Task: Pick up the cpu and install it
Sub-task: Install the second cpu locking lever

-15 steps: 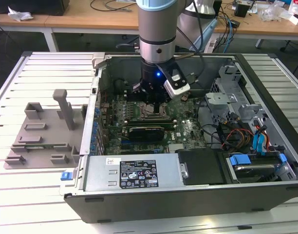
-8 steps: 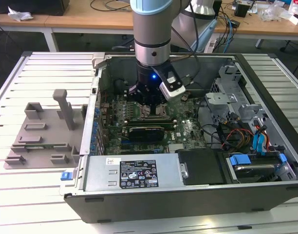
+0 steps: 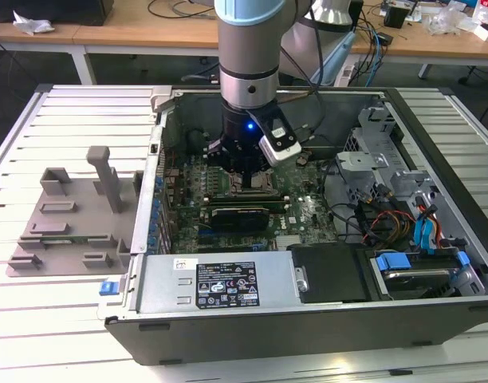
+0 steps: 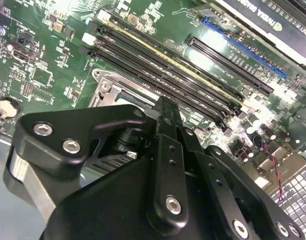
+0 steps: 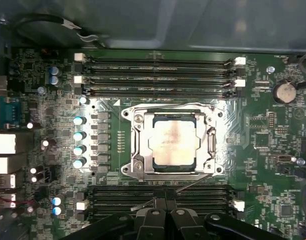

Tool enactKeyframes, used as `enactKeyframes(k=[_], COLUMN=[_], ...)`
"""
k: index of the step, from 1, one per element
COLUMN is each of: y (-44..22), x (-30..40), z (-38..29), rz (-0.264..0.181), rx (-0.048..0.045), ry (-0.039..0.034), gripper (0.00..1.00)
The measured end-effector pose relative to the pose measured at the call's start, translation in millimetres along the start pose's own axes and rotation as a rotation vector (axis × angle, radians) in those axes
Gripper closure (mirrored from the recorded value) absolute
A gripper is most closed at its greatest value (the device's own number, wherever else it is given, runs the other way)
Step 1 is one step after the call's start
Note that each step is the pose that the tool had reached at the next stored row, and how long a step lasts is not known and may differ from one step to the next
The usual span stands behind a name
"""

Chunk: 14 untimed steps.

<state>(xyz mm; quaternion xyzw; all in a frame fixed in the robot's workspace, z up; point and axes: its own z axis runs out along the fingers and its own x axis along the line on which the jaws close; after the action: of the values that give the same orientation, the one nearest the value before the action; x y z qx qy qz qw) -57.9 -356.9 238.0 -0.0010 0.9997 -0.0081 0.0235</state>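
The cpu (image 5: 172,143), a silvery square chip, lies flat inside the metal-framed socket (image 5: 135,167) in the middle of the green motherboard (image 5: 273,160). In the first wrist view my gripper (image 5: 166,204) hangs off the socket's side, over the black memory slots, and does not touch the chip. Its two black fingers (image 5: 157,212) stand pressed together with nothing between them. In the second wrist view the gripper (image 4: 165,104) reaches just to the socket frame (image 4: 104,80). In the exterior view the gripper (image 3: 248,174) is low inside the open computer case (image 3: 308,311).
Long memory slots (image 5: 158,75) run on both sides of the socket. Bundled cables (image 3: 387,219) and drive bays (image 3: 411,271) crowd the case on the exterior view's right. Gray fixture blocks (image 3: 68,215) sit outside the case on the slatted table (image 3: 21,144).
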Motion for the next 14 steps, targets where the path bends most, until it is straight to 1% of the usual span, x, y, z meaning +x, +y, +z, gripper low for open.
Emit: enactKeyframes(k=[3,6,9,11,12,14], y=[0.0,0.0,-0.3,-0.2,-0.2,-0.2], x=[0.0,0.0,1.3,3.0,5.1,7.0], z=[0.2,1.6,3.2,5.4,8.7,10.2], rz=[-0.001,-0.018,-0.022,-0.022,-0.023,-0.023], rx=[-0.0002,-0.0012,-0.0029,-0.0031,-0.0030,-0.0030], ry=[0.0000,-0.0004,-0.0005,-0.0005,-0.0005,-0.0003], gripper=[0.89,0.89,0.89,0.89,0.89,0.89])
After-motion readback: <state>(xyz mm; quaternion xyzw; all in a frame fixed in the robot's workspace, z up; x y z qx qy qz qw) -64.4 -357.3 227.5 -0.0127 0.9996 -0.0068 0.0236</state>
